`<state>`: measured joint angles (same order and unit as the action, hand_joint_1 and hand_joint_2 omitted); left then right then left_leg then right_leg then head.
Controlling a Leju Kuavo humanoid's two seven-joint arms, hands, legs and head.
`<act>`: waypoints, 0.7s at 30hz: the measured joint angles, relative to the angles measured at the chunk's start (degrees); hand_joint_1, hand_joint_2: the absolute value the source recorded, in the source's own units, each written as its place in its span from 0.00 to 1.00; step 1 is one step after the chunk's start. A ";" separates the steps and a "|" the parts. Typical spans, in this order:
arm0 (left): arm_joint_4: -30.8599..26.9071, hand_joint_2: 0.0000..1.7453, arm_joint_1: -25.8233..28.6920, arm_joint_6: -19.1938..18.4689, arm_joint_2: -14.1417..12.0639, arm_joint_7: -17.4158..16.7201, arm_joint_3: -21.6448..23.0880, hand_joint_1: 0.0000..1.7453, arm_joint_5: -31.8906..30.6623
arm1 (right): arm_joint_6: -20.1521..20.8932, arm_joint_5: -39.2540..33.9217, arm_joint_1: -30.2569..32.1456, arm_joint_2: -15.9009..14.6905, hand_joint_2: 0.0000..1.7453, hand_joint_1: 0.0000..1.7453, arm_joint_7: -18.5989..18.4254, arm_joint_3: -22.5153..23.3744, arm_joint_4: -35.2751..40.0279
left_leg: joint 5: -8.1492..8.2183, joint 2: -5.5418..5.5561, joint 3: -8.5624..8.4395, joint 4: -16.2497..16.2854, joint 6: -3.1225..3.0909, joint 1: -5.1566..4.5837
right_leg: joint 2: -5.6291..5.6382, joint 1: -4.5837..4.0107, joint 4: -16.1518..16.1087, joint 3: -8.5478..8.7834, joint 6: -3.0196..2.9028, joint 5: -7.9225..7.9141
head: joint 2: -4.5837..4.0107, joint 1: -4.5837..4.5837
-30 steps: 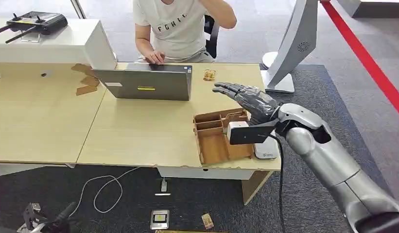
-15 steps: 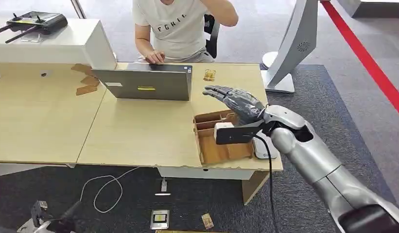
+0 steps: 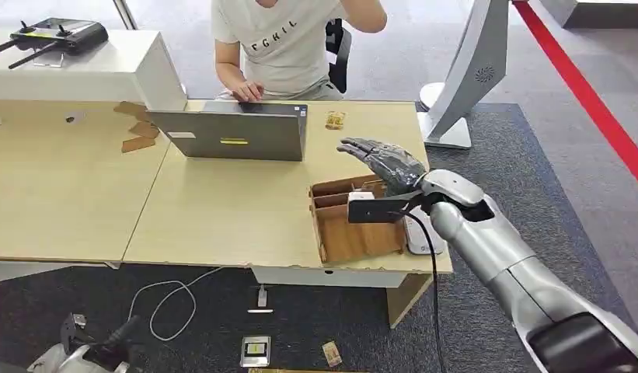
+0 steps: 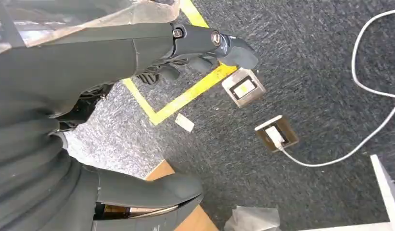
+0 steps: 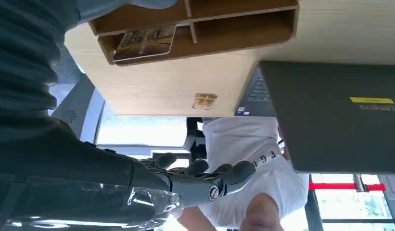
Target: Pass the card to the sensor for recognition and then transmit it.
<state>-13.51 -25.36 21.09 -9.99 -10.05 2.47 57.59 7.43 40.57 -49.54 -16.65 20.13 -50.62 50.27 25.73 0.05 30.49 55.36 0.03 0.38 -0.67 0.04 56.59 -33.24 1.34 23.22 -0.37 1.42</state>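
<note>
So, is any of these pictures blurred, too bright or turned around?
Head view: sharp and evenly lit, with soft shadows under the right hand and the wooden tray. Right wrist view: upside down, the windows behind the person washed out white, the laptop still sharp. Left wrist view: tilted, the left hand close and a little soft, the carpet grainy.

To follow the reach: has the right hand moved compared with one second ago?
Yes. The right hand has drawn back toward the robot and slightly left, now closer above the wooden tray.
</note>
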 joint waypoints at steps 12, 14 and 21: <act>0.00 1.00 0.00 0.00 -0.13 -0.37 0.00 0.00 0.35 | -1.07 2.76 -1.55 0.52 1.00 0.00 -0.15 0.13 -6.80 | -0.02 0.01 0.00 0.00 -0.02 0.00 | 0.00 0.00 0.00 0.00 0.00 0.00 | 0.00 0.00; 0.00 1.00 0.02 0.07 -0.26 -0.52 0.00 0.00 0.44 | -1.53 3.54 -1.97 0.61 1.00 0.00 -0.15 0.15 -8.28 | -0.02 -0.01 0.00 0.00 -0.02 0.00 | 0.00 0.00 0.00 0.01 -0.01 -0.01 | 0.00 0.00; 0.00 1.00 0.25 0.09 -0.76 -0.52 0.00 0.00 1.20 | -2.08 4.81 -3.15 1.01 1.00 0.00 0.02 0.22 -12.35 | -0.01 0.00 0.00 0.00 -0.02 0.00 | 0.00 0.00 0.00 0.00 -0.01 -0.01 | 0.00 0.00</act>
<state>-13.51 -25.11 21.18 -10.75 -10.58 2.47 58.80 5.36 45.37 -52.68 -15.65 20.15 -50.40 37.92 25.71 0.05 30.49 55.35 0.01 0.38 -0.67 0.04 56.59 -33.23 1.33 23.21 -0.37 1.42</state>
